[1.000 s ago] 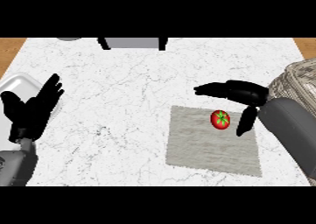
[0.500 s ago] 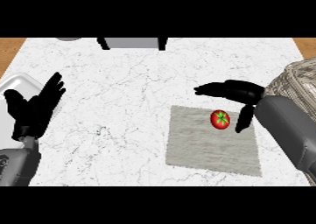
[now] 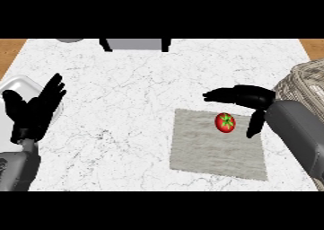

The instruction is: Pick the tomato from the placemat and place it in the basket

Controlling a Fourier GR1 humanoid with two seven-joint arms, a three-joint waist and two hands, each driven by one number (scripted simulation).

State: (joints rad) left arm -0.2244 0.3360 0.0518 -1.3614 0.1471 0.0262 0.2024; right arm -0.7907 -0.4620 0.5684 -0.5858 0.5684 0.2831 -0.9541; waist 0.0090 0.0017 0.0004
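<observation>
Where the tomato lies on the upper right part of the grey placemat, we see the right hand spread open just above and beside it, fingers pointing left, thumb hanging down at the tomato's right, holding nothing. The wicker basket stands at the bench's right edge. At the left the left hand rests open, fingers up.

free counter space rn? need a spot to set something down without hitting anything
Widest bare patch: the marble between the left hand and the placemat. The placemat's near half is also bare. Crowded: the right side, where the right hand arches over the tomato beside the basket, and the far edge by the grey object.
</observation>
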